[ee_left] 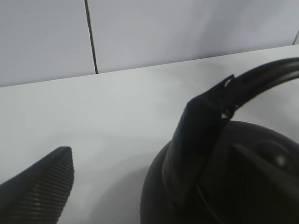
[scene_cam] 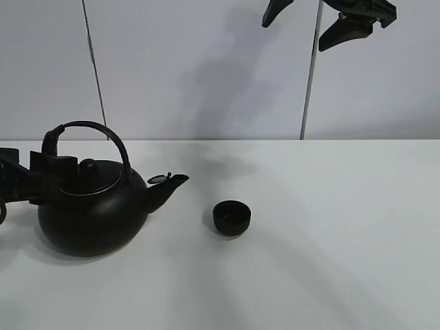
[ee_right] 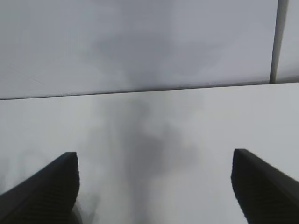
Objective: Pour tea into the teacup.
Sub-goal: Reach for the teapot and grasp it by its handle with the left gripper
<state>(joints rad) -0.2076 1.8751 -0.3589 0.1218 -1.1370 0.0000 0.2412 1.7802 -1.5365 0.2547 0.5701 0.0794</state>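
reaching in at the far left with the left gripper [scene_cam: 42,168], jaws apart about the near foot of the handle [scene_cam: 103,134] of the kettle [scene_cam: 93,210], not clamped on it by the look of the wrist view: one ribbed finger [ee_left: 44,186] over bare table [scene_cam: 330,261], clear of the handle's leg; other finger lost against the black body, so cannot tell whether touching.

standing upright just right of that, the kettle, spout [scene_cam: 168,185] aimed right and slightly away from the camera.

next along, the teacup [scene_cam: 232,217]: upright on the table, mouth up, near the spout tip but apart from it, a little to the camera side of the spout's line. lies right of the left gripper, past the whole kettle, roughly along its handle-to-spout axis; likely calls for a lift, a short carry right and toward the camera, then a tip over the spout.

far right and high, the right gripper [scene_cam: 330,20]: fingers [ee_right: 44,186] wide apart, holding nothing, well above the table and well clear of the teacup.

left arm plainly nearer the handle; pour not yet begun.
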